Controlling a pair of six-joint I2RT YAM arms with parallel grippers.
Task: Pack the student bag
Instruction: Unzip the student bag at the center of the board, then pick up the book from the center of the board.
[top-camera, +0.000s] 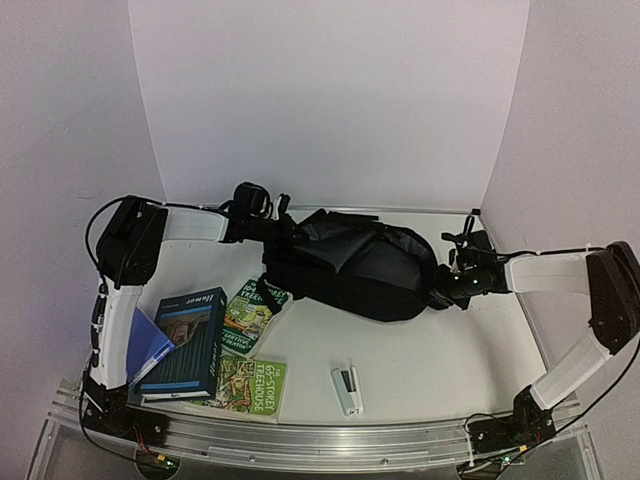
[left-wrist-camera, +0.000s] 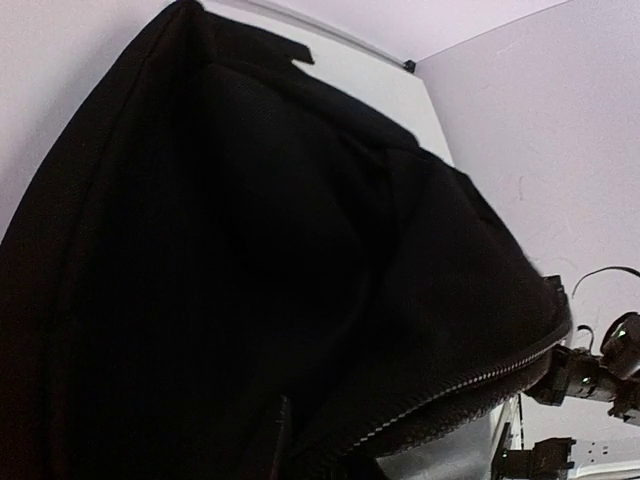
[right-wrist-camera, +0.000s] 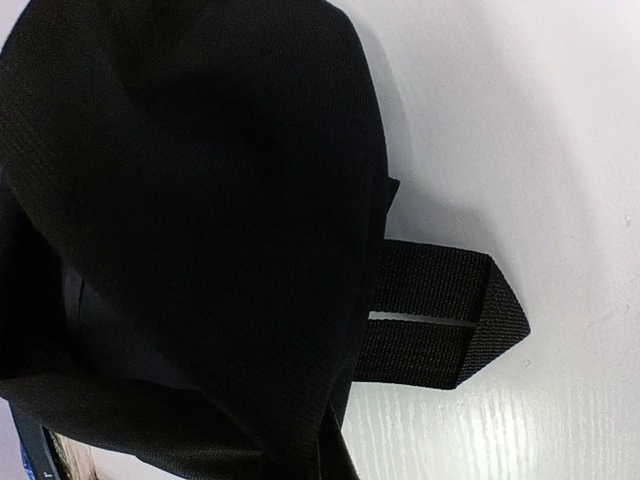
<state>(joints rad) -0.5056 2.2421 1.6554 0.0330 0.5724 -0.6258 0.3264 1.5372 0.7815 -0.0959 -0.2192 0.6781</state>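
The student bag (top-camera: 350, 262), a large black backpack, lies across the middle of the table between both arms. My left gripper (top-camera: 272, 228) is at its left end and my right gripper (top-camera: 447, 283) at its right end. Black bag fabric (left-wrist-camera: 250, 250) fills the left wrist view and hides the fingers; its zipper (left-wrist-camera: 480, 375) runs along the lower right. In the right wrist view the bag fabric (right-wrist-camera: 200, 200) gathers down to the jaws, and a black webbing strap loop (right-wrist-camera: 440, 320) lies flat on the table. Only the right gripper appears shut on the bag's fabric.
At the front left lie a dark blue book (top-camera: 185, 342), a green book (top-camera: 253, 312), a green treehouse book (top-camera: 252, 385) and a blue folder (top-camera: 146, 350). A white stapler (top-camera: 347, 390) lies front centre. White walls close in the back and sides.
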